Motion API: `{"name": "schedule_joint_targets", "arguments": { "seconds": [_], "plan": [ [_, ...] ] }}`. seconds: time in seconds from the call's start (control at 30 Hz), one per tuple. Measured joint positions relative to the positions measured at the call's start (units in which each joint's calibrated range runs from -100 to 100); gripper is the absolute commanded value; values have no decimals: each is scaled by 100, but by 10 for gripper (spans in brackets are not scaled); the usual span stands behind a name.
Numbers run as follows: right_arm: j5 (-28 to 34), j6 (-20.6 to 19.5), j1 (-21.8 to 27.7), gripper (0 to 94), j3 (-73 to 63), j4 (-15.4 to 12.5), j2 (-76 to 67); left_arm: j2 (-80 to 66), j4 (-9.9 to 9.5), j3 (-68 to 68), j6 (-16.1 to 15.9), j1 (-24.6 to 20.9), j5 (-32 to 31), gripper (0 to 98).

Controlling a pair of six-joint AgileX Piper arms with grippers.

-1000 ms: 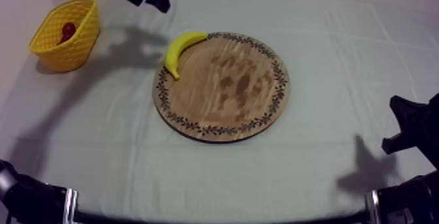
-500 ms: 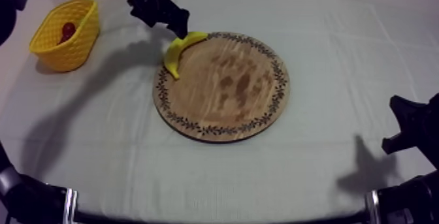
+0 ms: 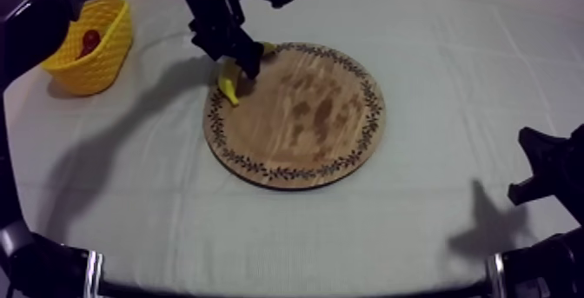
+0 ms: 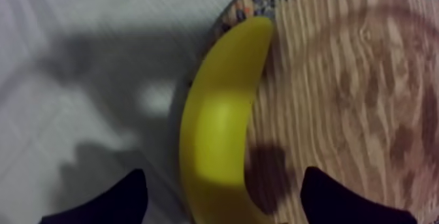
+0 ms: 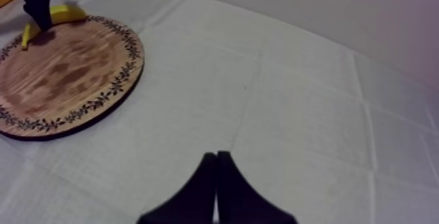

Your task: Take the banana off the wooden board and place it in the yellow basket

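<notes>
While the left gripper (image 4: 225,189) hangs wide open astride the curved yellow banana (image 4: 219,115) at the edge of the round wooden board (image 4: 366,109), squeezing shut looks like the next move.

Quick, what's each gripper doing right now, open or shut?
Left gripper: open, straddling the banana.
Right gripper: shut, holding nothing.

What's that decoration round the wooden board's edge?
The board's rim carries a dark leafy garland; top view shows it best.
</notes>
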Motion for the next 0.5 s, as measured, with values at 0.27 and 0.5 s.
{"name": "schedule_joint_targets", "arguments": {
  "seconds": [0.27, 0.5],
  "plan": [
    [6, 0, 0, 2, 0, 0, 0, 54, 17, 35, -41, 72, -165, 606],
    [6, 3, 0, 2, 0, 0, 0, 56, 36, 35, -51, 168, -215, 428]
  ]
}}
